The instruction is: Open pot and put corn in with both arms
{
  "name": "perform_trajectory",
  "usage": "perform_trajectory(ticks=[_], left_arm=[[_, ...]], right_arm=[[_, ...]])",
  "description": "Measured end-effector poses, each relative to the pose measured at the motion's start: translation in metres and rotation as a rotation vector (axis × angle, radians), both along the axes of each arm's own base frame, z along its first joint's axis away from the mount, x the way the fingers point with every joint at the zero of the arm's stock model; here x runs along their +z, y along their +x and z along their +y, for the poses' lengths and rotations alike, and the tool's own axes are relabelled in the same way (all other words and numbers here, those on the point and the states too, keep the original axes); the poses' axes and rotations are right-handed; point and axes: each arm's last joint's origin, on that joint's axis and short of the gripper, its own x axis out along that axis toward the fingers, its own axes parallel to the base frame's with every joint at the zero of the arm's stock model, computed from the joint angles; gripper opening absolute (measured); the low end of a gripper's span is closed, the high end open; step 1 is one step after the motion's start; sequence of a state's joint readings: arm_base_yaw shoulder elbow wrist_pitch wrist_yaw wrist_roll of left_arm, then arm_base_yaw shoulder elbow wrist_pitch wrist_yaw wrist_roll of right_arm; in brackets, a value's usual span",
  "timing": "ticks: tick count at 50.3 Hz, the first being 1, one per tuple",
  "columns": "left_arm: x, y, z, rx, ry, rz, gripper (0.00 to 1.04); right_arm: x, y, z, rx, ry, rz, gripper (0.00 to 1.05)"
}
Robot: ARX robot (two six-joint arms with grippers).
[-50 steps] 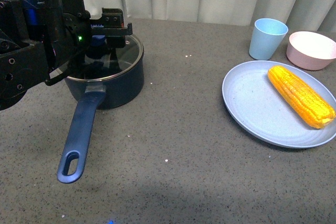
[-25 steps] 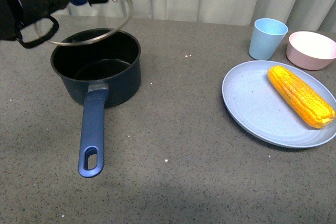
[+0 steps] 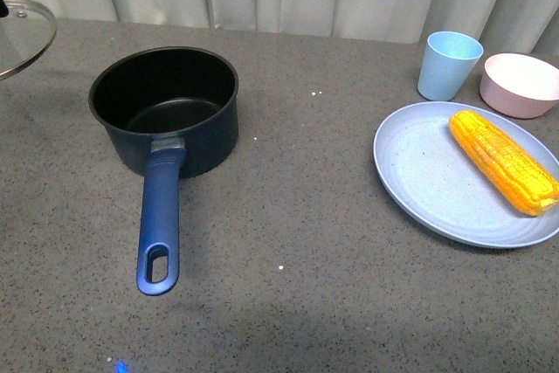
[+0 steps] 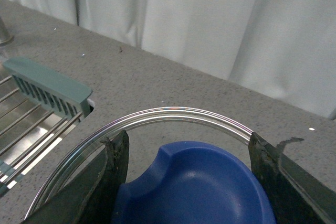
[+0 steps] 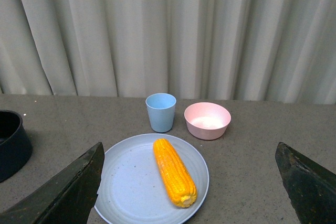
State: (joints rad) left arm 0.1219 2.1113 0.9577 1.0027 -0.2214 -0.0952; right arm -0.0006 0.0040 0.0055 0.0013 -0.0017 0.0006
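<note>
Half-done: your left gripper (image 4: pixel 191 174) pinches the lid's (image 3: pixel 19 37) knob (image 4: pixel 210 195), clear of the open pot (image 3: pixel 166 102); your right gripper (image 5: pixel 188 146) gapes empty, facing the corn (image 3: pixel 502 161) on the plate (image 3: pixel 417 176). Expect a stiff, roll-prone cob; grasp it mid-length.

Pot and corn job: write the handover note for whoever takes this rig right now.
Left gripper: shut on the blue knob of the glass lid, which it holds at the far left, off the pot.
Right gripper: open, empty, facing the corn cob from a distance.
Pot: uncovered, nothing inside, handle pointing toward the robot.
Corn cob: lying on the blue plate, right side.
Done: lid off.
Left: grasp the corn, put it in the pot; the lid probably needs setting down.
</note>
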Motion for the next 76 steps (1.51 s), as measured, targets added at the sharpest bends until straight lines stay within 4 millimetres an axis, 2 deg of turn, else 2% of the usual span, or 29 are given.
perform_trajectory(ticks=[6, 17, 43, 57, 62, 67, 72, 76], left_arm=[[-0.017, -0.001, 0.008, 0.016, -0.011, 0.035, 0.62], [-0.056, -0.003, 0.008, 0.006, -0.019, 0.119, 0.62], [-0.088, -0.007, 0.003, -0.037, 0.019, 0.265, 0.62], [-0.088, -0.005, 0.002, -0.049, 0.017, 0.280, 0.62], [-0.086, -0.005, 0.002, -0.068, 0.001, 0.271, 0.82], [-0.067, -0.006, 0.001, -0.079, -0.070, 0.210, 1.00], [-0.037, -0.012, 0.001, -0.081, -0.098, 0.138, 0.98], [-0.012, -0.026, 0.003, -0.089, -0.105, 0.088, 0.98]], right_arm=[[0.000, 0.000, 0.000, 0.000, 0.000, 0.000, 0.96], [0.000, 0.000, 0.000, 0.000, 0.000, 0.000, 0.96], [0.000, 0.000, 0.000, 0.000, 0.000, 0.000, 0.96], [0.000, 0.000, 0.000, 0.000, 0.000, 0.000, 0.96], [0.000, 0.000, 0.000, 0.000, 0.000, 0.000, 0.96], [0.000, 0.000, 0.000, 0.000, 0.000, 0.000, 0.96], [0.000, 0.000, 0.000, 0.000, 0.000, 0.000, 0.96], [0.000, 0.000, 0.000, 0.000, 0.000, 0.000, 0.96]])
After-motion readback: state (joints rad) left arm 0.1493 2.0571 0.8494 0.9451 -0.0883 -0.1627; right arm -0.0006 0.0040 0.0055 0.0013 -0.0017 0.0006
